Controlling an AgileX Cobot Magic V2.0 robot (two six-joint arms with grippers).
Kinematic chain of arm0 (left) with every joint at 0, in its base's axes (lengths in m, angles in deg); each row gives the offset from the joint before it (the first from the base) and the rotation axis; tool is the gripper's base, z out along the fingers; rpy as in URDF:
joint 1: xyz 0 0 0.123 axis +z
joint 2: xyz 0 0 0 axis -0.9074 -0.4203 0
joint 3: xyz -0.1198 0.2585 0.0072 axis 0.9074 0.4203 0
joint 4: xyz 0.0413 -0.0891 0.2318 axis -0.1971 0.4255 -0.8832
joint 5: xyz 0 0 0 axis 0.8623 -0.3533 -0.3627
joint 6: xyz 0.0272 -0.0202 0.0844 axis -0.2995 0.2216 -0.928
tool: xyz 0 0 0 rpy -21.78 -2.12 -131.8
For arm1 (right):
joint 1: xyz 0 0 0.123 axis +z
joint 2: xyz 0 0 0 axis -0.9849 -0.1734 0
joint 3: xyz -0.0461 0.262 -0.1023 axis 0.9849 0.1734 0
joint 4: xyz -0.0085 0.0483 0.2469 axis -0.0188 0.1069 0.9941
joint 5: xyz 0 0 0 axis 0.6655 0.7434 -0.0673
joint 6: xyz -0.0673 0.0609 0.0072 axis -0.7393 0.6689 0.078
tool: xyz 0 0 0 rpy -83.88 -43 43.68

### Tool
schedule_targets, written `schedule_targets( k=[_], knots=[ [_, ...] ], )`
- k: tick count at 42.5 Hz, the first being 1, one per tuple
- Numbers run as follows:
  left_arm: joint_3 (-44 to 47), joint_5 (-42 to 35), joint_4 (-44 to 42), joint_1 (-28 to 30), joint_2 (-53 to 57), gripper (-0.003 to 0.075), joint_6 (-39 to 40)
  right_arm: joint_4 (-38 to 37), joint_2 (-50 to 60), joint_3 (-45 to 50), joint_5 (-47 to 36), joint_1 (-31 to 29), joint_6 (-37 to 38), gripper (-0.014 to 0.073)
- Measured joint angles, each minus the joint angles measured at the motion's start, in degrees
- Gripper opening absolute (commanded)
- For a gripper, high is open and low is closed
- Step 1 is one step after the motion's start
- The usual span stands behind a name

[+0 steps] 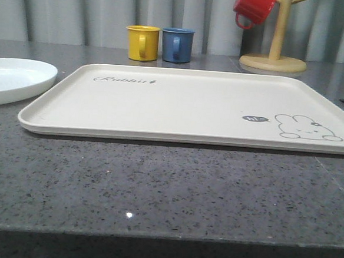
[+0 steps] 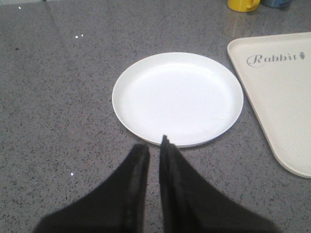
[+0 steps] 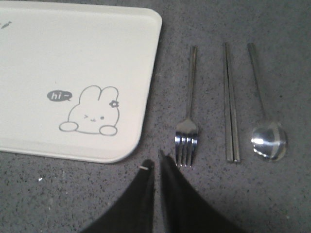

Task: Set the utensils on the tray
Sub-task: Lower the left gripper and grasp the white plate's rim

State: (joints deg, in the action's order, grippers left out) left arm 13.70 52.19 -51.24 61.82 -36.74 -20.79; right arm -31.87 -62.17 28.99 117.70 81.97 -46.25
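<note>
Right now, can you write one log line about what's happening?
cream rectangular tray: empty | round white plate, silver metal fork, chopsticks, spoon: on counter | both jaws shut, holding nothing

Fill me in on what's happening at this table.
Nothing is held yet. The large cream rectangular tray with the rabbit drawing is bare. The left gripper, shut, hovers by the round white plate. The right gripper, also shut, hangs near the tines of the shiny silver fork, beside the straight metal chopsticks and spoon on the countertop.
</note>
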Motion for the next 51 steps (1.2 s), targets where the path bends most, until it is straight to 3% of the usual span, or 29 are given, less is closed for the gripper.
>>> schedule_targets(
  k=[3, 6, 16, 28, 35, 44, 51],
  knots=[
    [0.0, 0.24, 0.0, 0.0, -0.82, 0.0491, 0.0, 0.0, -1.24, 0.0, 1.11, 0.0, 0.0, 0.0419],
    [0.0, 0.73, 0.0, 0.0, -1.7, 0.0557, 0.0, 0.0, -2.09, 0.0, 1.59, 0.0, 0.0, 0.0454],
    [-0.83, 5.63, 0.0, 0.0, -7.4, 0.0553, 0.0, 0.0, -2.48, 0.0, 1.89, 0.0, 0.0, 0.0454],
    [-9.07, 11.13, -3.57, 0.4, -21.75, 0.0554, 0.0, 0.0, -2.5, 0.0, 1.89, 0.0, 0.0, 0.0454],
    [-15.61, 12.39, -3.01, 5.85, -31.05, 0.0554, -0.14, 0.0, -2.5, 0.0, 1.89, 0.0, 0.0, 0.0454],
    [-22.49, 12.47, 15.52, 16.93, -42.67, 0.0553, -13.93, 0.0, -2.5, 0.0, 1.89, 0.0, 0.0, 0.0454],
    [-26.0, 12.34, 25.54, 20.88, -50.27, 0.0517, -19.59, 0.0, -2.5, 0.0, 1.89, 0.0, 0.0, 0.0454]
  ],
)
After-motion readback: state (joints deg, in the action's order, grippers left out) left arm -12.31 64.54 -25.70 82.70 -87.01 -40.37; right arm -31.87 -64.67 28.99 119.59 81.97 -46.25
